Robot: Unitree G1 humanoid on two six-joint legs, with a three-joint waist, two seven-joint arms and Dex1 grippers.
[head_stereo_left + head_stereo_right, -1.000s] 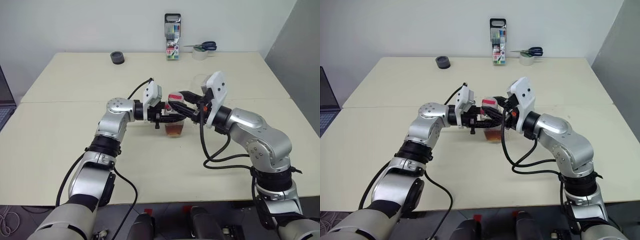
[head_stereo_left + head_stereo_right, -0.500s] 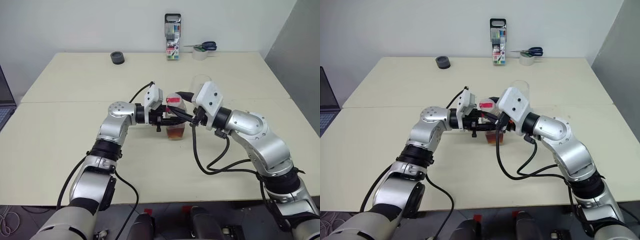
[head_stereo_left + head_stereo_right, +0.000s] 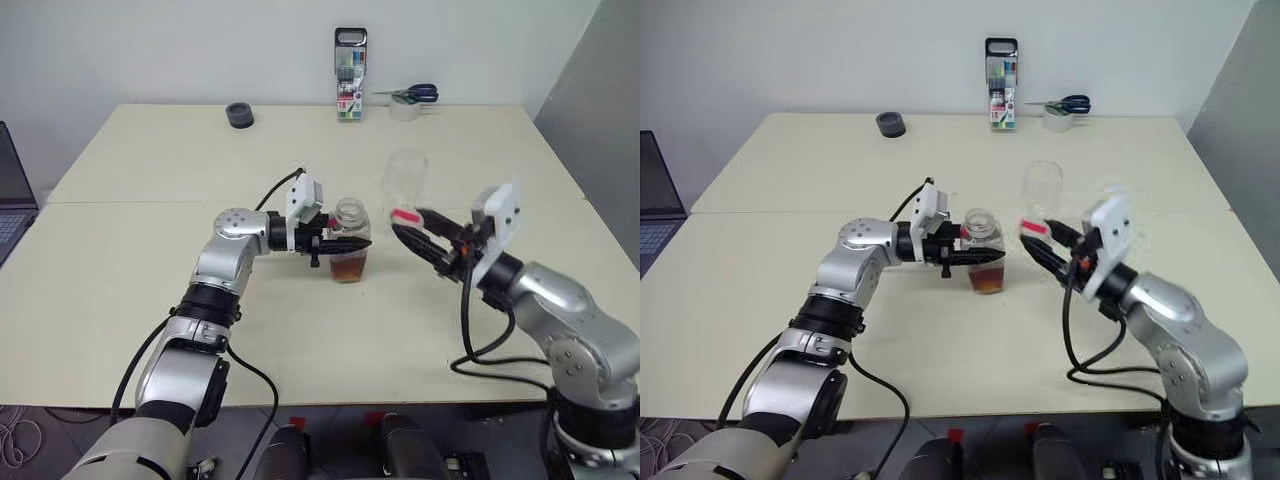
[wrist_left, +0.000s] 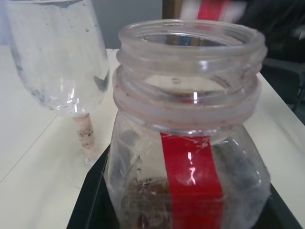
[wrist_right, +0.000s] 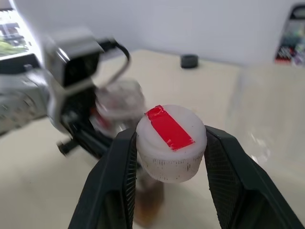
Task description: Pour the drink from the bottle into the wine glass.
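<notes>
Two grippers are each busy with one part: the left gripper (image 3: 345, 243) is clamped on the bottle (image 3: 348, 240), and the right gripper (image 5: 169, 157) is closed around the white cap (image 5: 170, 142) with its red tape strip. The bottle is held open-necked above the middle of the table (image 3: 150, 170), with the drink (image 3: 349, 266) filling only its lower part. The wine glass (image 3: 403, 179) stands upright just beyond it, toward the table's far edge and a little to the right; it looks empty.

The step in hand, as I read it, is getting the cap out of the way so the pour can start. Doing it well probably means setting the cap down toward the right edge, well apart from the glass's foot (that thin stem would tip at a light knock). The bottle should then be tilted slowly, with the wide neck brought right over the bowl's rim, since a wide mouth is likely to gush.

The left forearm lies roughly level, reaching in from the left toward the bottle's side. The right arm is bent at the elbow, with its gripper pointing back toward the bottle.
</notes>
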